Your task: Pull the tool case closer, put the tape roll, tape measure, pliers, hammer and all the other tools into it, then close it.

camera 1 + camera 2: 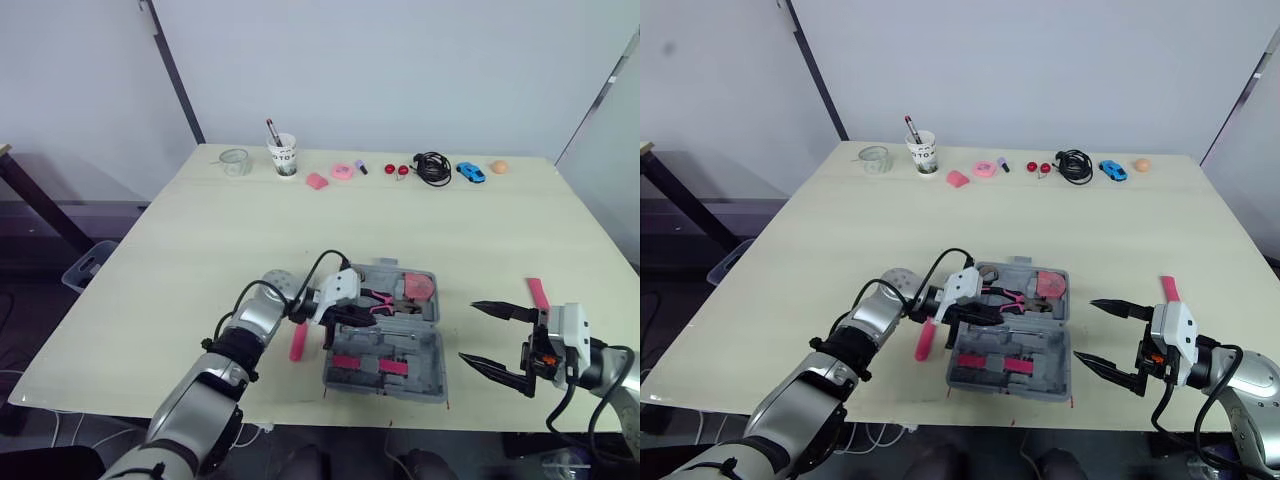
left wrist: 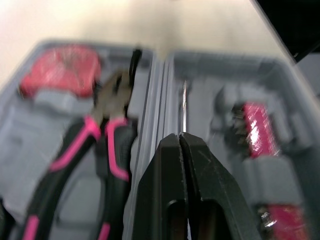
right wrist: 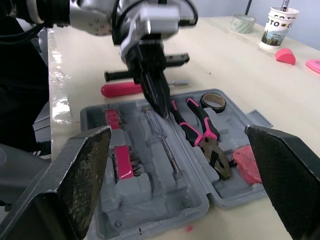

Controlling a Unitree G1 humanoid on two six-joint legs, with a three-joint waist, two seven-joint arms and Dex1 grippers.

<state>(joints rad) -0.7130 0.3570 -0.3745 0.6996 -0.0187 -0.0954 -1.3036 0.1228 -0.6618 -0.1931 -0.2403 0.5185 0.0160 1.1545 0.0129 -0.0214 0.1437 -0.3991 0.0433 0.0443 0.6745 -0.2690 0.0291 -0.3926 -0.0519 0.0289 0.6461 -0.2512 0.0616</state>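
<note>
Probably seating it: left gripper (image 2: 180, 137) is pinched shut, empty, tips at the screwdriver (image 3: 162, 142) in the tool case (image 3: 150, 200). Right gripper (image 1: 466, 331) gapes wide, holding nothing, with the case near its fingertips, likely on standby.

From my console: the tool case (image 3: 150, 200) is matt grey moulded plastic, the pliers (image 3: 206, 141) have glossy pink-and-black grips and dull metal, and the table (image 1: 200, 260) is smooth and pale. The pads (image 3: 75, 175) of the right gripper (image 1: 467, 331) look grainy.

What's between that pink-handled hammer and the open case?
Nothing on the table lies between them: the hammer sits right beside the tool case. The left gripper, shut, hangs above that side of the case.
</note>
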